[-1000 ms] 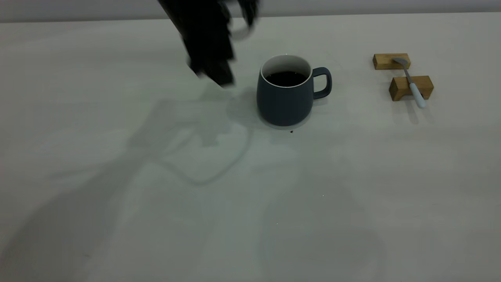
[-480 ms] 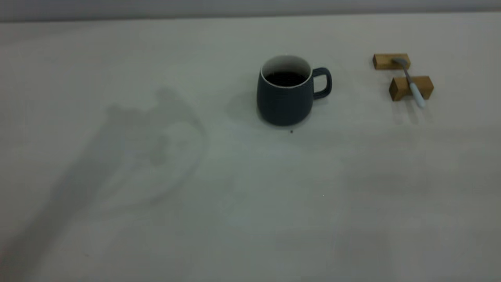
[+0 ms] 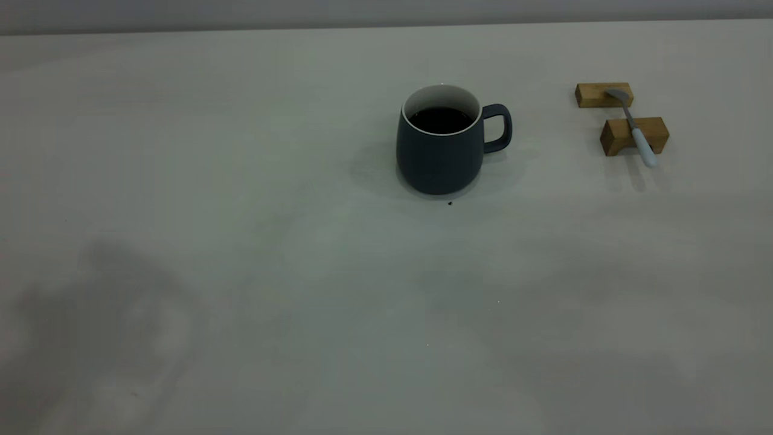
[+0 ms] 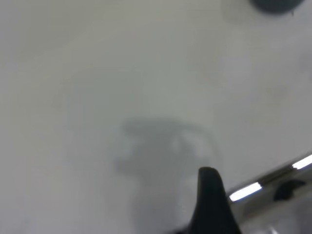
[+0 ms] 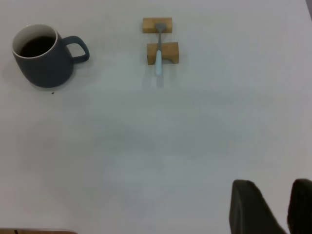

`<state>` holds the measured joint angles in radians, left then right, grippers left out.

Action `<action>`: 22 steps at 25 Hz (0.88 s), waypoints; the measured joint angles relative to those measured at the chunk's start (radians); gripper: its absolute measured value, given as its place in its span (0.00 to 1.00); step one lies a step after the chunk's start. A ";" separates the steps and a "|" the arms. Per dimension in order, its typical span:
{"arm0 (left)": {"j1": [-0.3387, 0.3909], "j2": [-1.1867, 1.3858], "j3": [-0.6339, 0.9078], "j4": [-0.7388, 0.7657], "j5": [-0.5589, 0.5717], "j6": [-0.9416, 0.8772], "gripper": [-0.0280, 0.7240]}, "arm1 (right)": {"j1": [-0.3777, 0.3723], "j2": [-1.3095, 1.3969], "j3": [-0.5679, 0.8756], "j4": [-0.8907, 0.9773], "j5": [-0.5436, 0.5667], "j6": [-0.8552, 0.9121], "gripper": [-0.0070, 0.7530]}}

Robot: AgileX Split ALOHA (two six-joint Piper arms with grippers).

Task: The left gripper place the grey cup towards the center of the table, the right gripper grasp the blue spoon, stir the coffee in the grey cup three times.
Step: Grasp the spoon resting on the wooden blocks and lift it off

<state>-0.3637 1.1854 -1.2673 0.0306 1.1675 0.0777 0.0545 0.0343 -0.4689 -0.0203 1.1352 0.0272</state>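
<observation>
Grey cup of coffee stands mid-desk; next, right gripper, fingers slightly parted, should reach the blue spoon on wooden blocks; left gripper fingers wide open.

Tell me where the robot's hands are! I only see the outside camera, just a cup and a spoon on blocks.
Observer: The right gripper hangs over bare table, well short of the blue spoon.
Operator: Is it holding anything?
Observer: No, its fingers stand apart with nothing between them.
Operator: And the other one?
Observer: The left gripper hovers above bare table too; the grey cup sits far from it.
</observation>
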 joint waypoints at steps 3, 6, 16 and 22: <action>0.000 -0.136 0.166 0.000 0.000 -0.030 0.82 | 0.000 0.001 0.000 0.000 0.000 0.000 0.32; 0.000 -0.276 0.332 0.000 0.000 -0.046 0.82 | 0.000 0.001 0.000 0.000 0.000 0.000 0.32; 0.000 -0.773 0.705 0.000 -0.018 -0.115 0.82 | 0.000 0.001 0.000 0.000 0.000 0.000 0.32; 0.000 -0.937 0.779 -0.002 -0.048 -0.157 0.82 | 0.000 0.001 0.000 0.000 0.000 0.000 0.32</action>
<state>-0.3637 0.2481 -0.4888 0.0287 1.1193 -0.0797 0.0545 0.0351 -0.4689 -0.0203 1.1352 0.0272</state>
